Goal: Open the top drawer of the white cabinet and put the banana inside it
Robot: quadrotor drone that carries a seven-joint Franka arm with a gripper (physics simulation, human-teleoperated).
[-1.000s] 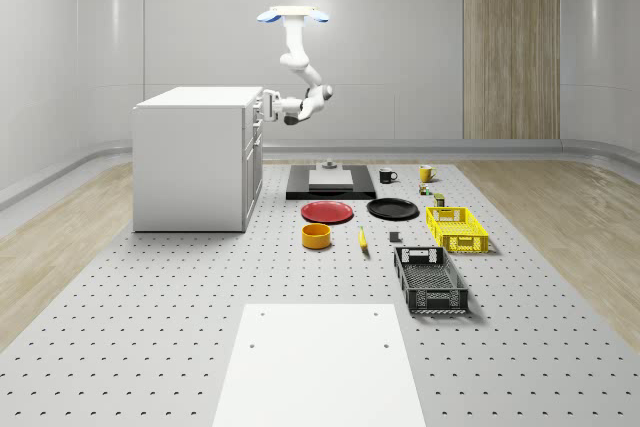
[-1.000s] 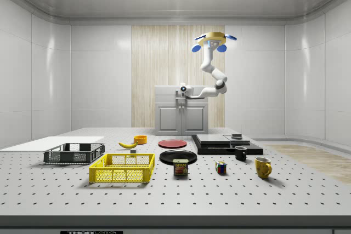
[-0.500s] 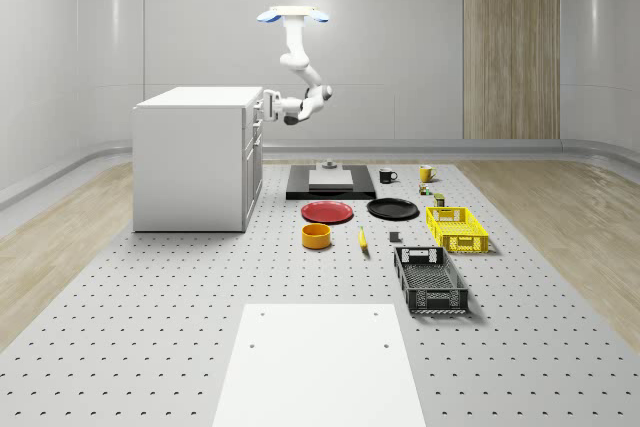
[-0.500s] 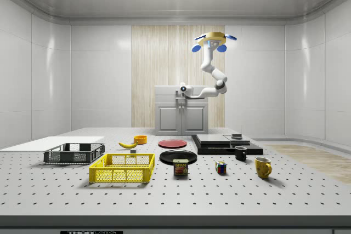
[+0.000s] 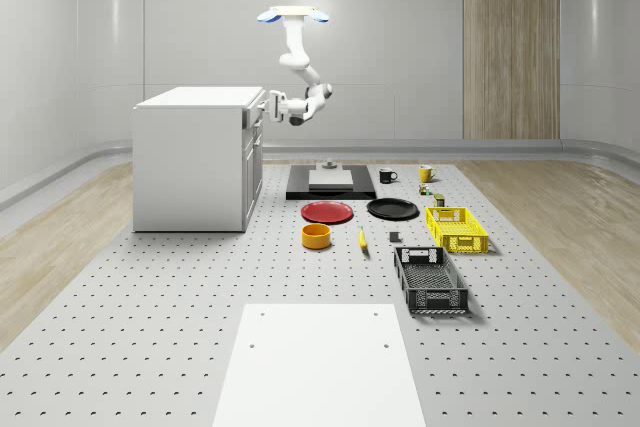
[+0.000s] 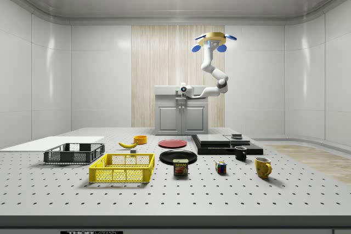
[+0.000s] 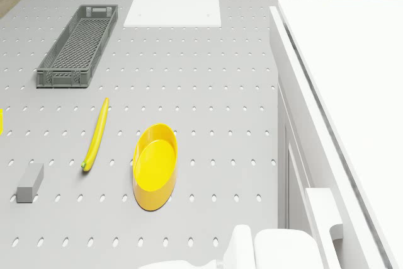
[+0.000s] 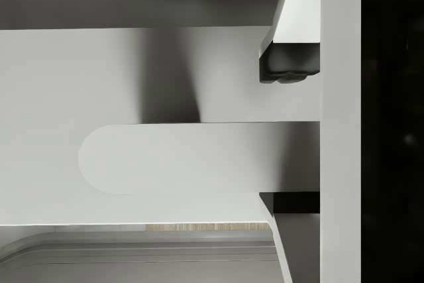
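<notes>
The white cabinet [image 5: 190,162] stands at the whole-scene view's left, and its top drawer [image 5: 254,117] sticks out a little from the front. My drone [image 5: 293,15] hovers high up beside the cabinet's drawer side. The arm bends down to my gripper [image 5: 270,104], level with that drawer. In the wrist view my gripper [image 8: 289,138] is open around the drawer handle [image 8: 172,157], a rounded white bar between the two fingers. The banana [image 5: 362,238] lies flat on the table next to the bowl, far from the gripper; the drone view has the banana [image 7: 96,133] too.
A yellow bowl [image 7: 154,165] sits beside the banana, with a red plate [image 5: 327,211] and a black plate [image 5: 392,209] behind. A grey crate [image 5: 430,279], a yellow crate [image 5: 456,228], a black platform [image 5: 330,182] and a white sheet [image 5: 320,362] share the table.
My gripper has shifted slightly away from the cabinet front, to the whole-scene view's right, and the top drawer has come out a little with it. The drone holds its place.
</notes>
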